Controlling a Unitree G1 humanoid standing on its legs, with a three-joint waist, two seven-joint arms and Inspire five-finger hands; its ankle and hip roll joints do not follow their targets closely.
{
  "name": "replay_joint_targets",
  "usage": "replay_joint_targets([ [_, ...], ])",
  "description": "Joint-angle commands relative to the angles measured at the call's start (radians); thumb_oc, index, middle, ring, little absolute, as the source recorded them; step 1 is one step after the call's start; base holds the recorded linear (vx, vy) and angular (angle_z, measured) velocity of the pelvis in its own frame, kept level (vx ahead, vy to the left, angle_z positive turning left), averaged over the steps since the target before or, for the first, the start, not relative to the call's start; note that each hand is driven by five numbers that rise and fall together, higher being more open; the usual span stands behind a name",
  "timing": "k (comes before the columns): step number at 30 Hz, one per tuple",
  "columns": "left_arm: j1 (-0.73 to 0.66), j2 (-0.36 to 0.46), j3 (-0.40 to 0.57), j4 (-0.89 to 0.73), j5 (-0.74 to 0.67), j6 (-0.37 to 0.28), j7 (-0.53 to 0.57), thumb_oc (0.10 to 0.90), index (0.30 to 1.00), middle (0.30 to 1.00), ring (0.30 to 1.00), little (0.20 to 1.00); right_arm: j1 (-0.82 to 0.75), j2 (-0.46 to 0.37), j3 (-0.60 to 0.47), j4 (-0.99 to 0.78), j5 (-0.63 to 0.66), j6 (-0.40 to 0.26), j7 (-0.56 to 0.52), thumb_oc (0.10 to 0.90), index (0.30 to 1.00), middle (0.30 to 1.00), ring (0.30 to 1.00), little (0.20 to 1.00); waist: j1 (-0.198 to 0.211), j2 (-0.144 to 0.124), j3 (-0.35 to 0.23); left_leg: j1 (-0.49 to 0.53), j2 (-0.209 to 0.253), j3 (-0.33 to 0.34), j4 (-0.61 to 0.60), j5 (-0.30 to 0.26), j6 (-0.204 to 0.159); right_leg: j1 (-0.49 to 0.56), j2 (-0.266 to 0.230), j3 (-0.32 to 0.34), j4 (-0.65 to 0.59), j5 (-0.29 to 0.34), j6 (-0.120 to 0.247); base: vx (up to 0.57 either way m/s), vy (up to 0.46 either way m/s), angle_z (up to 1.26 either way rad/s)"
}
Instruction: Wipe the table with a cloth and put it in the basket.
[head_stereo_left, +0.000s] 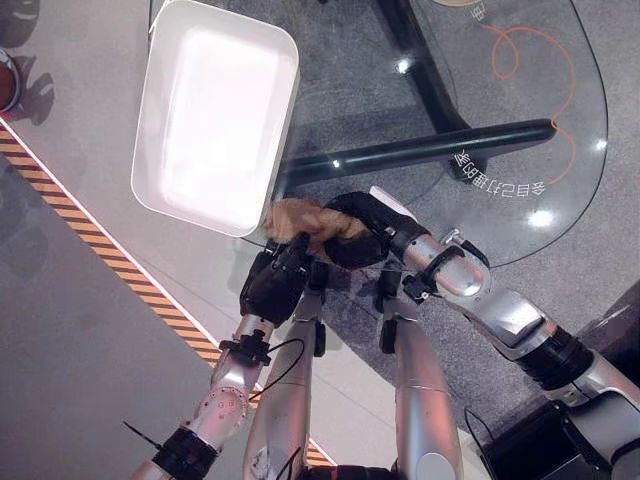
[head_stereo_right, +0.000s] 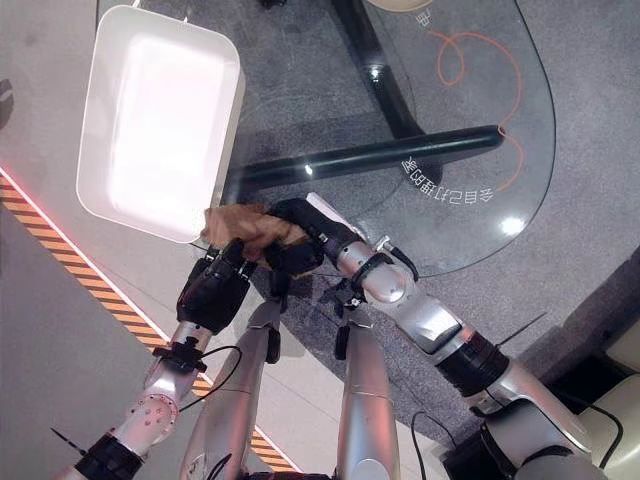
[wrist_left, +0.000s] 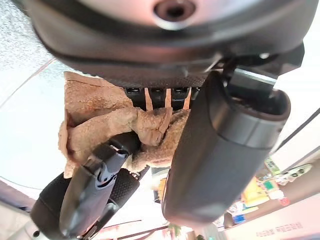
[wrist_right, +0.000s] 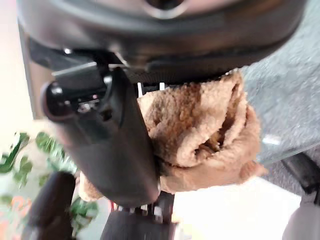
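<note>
Both hands on the one cloth at the glass counter's near edge, right by the basket.

I see a single tan cloth (head_stereo_left: 300, 222), wadded up, with my left hand (head_stereo_left: 275, 280) spread open around it and my right hand (head_stereo_left: 362, 232) curled on it, fingers and thumb pinching folds. It is held above the counter (head_stereo_left: 500, 180) just beside the near corner of the one white basket (head_stereo_left: 215, 115). I judge it soft, light and floppy, fuzzy enough not to slip; best held by the thick bunched middle so loose corners don't trail over the basket rim.
</note>
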Motion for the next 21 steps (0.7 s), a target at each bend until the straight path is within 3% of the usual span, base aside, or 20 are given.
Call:
replay_joint_targets([
  [1, -0.148, -0.065, -0.026, -0.232, 0.081, -0.035, -0.091, 0.800, 0.900, 0.900, 0.900, 0.900, -0.004, 0.145, 0.199, -0.240, 0.047, -0.064, 0.219, 0.100, 0.300, 0.300, 0.300, 0.200, 0.009, 0.009, -0.027, 0.015, -0.082, 0.015, 0.036, -0.082, 0.053, 0.016, 0.063, 0.004, -0.088, 0.054, 0.015, 0.01, -0.034, 0.03],
  [7, -0.156, -0.054, -0.023, -0.231, 0.068, -0.032, -0.071, 0.800, 0.900, 0.900, 0.900, 0.900, -0.052, 0.097, 0.225, -0.234, -0.131, -0.069, 0.224, 0.100, 0.300, 0.300, 0.300, 0.200, 0.012, -0.002, -0.027, 0.012, -0.082, 0.010, 0.036, -0.082, 0.052, 0.017, 0.067, 0.000, -0.092, 0.059, 0.018, 0.00, -0.006, 0.00],
  [11, -0.158, -0.063, -0.023, -0.222, 0.054, -0.044, -0.067, 0.800, 0.900, 0.900, 0.900, 0.900, -0.063, 0.085, 0.229, -0.207, -0.226, -0.058, 0.127, 0.100, 0.300, 0.300, 0.300, 0.200, 0.009, -0.001, -0.027, 0.009, -0.082, 0.013, 0.039, -0.084, 0.051, 0.013, 0.066, 0.002, -0.090, 0.058, 0.018, 0.00, 0.008, 0.00],
  [15, -0.162, -0.076, -0.017, -0.208, 0.046, -0.044, -0.073, 0.800, 0.900, 0.900, 0.900, 0.900, -0.062, 0.080, 0.216, -0.177, -0.228, -0.095, 0.107, 0.100, 0.300, 0.300, 0.300, 0.200, 0.007, 0.001, -0.027, 0.009, -0.082, 0.013, 0.036, -0.086, 0.049, 0.011, 0.065, 0.003, -0.089, 0.056, 0.020, 0.00, 0.000, 0.00],
  [20, -0.163, -0.083, -0.016, -0.211, 0.042, -0.047, -0.061, 0.800, 0.900, 0.900, 0.900, 0.900, -0.057, 0.083, 0.198, -0.181, -0.217, -0.091, 0.086, 0.100, 0.300, 0.300, 0.300, 0.200, 0.005, 0.001, -0.027, 0.005, -0.086, 0.010, 0.039, -0.087, 0.050, 0.008, 0.064, 0.003, -0.089, 0.057, 0.023, 0.00, 0.000, 0.00],
  [21, -0.162, -0.084, -0.013, -0.211, 0.034, -0.050, -0.066, 0.553, 0.688, 0.688, 0.688, 0.653, -0.057, 0.084, 0.195, -0.182, -0.215, -0.089, 0.084, 0.100, 0.300, 0.300, 0.300, 0.200, 0.006, 0.001, -0.027, 0.005, -0.086, 0.010, 0.039, -0.087, 0.050, 0.008, 0.063, 0.003, -0.090, 0.057, 0.023, 0.00, 0.000, 0.03],
])
